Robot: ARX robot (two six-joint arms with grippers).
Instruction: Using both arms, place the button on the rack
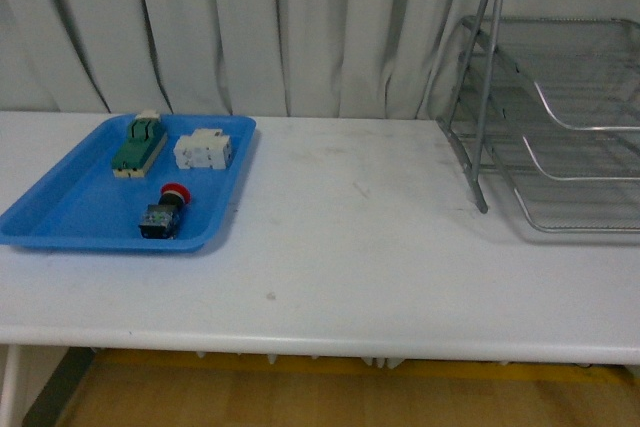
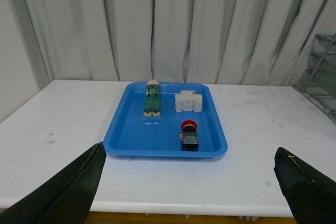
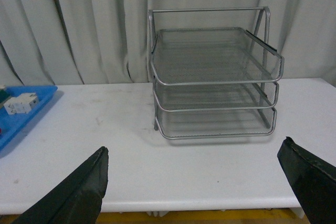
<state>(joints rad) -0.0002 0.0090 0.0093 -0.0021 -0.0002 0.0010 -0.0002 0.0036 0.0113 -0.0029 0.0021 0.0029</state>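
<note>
round red-capped button (image 1: 167,210) in smooth blue tray (image 1: 70,209); wire-mesh rack (image 1: 580,52)

My left jaws stand spread wide, gripping nothing; their dark fingers (image 2: 73,190) show only at the lower corners of the left wrist view. My right jaws are parted just as wide and are also empty, with dark, tapering fingertips (image 3: 84,187).

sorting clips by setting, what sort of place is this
Probably a staged lab test bench: a white table, a grey curtain backdrop, the button and other switches laid out in a blue tray, and a wire rack set apart.
</note>
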